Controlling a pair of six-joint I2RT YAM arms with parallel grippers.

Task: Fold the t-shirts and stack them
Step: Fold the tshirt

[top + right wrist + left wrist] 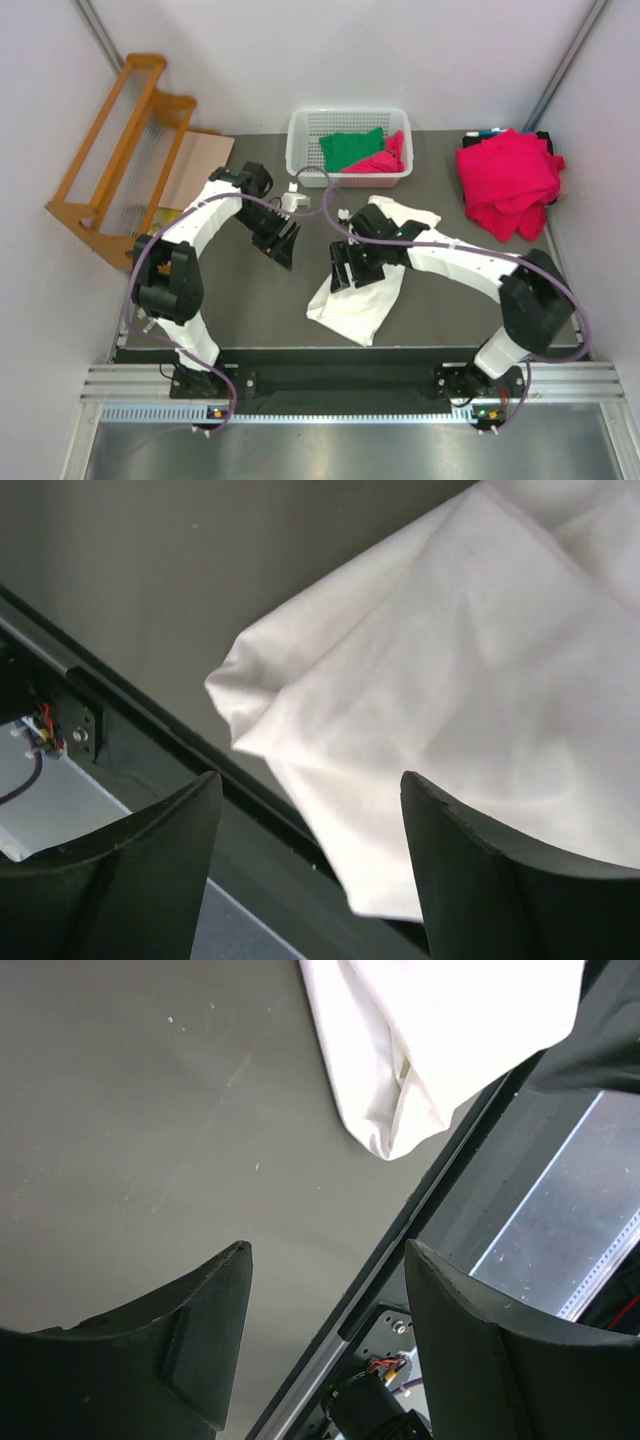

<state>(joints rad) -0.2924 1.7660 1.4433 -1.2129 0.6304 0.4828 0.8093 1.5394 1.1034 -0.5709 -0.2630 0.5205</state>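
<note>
Left jaws apart, empty, over the tabletop (120,1110). Right jaws apart, empty, over the rumpled white t-shirt (450,680) at the near edge.

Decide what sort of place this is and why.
Probably a robot lab work cell: left arm and right arm bolted to a dark table, plain white walls close around, and a white t-shirt laid out.
</note>
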